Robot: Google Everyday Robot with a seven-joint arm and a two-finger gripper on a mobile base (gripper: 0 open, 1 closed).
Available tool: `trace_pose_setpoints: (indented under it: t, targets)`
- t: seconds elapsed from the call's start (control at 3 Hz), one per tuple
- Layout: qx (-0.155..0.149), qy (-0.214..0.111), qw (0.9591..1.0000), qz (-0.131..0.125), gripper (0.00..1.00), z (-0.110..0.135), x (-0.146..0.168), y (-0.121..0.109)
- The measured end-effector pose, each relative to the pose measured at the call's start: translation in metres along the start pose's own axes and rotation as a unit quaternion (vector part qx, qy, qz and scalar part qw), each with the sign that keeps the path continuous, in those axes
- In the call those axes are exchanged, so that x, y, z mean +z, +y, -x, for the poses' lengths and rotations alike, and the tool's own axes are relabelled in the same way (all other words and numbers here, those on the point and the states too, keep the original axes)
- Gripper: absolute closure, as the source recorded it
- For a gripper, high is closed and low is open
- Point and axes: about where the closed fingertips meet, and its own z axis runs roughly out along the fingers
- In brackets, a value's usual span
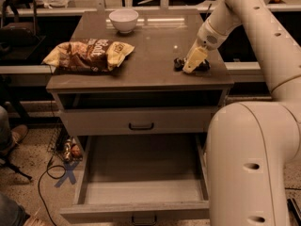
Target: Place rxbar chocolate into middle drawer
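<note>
The rxbar chocolate (pixel 178 63) is a small dark bar lying near the right edge of the table top (pixel 155 51). My gripper (pixel 194 61), with its pale yellow tip, is down on the bar and covers its middle. Dark ends of the bar show on both sides of the gripper. The middle drawer (pixel 141 166) is pulled wide open below the table, its long grey tray facing up. Its front wall (pixel 136 212) with a small black handle is at the bottom of the view.
A brown-and-yellow chip bag (pixel 89 55) lies on the left of the table top. A white bowl (pixel 123 20) stands at the back. The upper drawer front (pixel 141 122) with a black handle is shut. My arm's large white body (pixel 249 164) stands right of the open drawer. Cables lie on the floor at left.
</note>
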Motion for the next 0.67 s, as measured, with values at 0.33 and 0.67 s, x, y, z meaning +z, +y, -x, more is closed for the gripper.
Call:
trace_pose_setpoints:
  t: [0.33,0.67]
  targets:
    - [0.0,0.0,1.0,0.0,0.89,0.0025,-0.0053,-0.0004]
    - [0.0,0.0,1.0,0.0,1.0,0.0025,-0.0053,-0.0004]
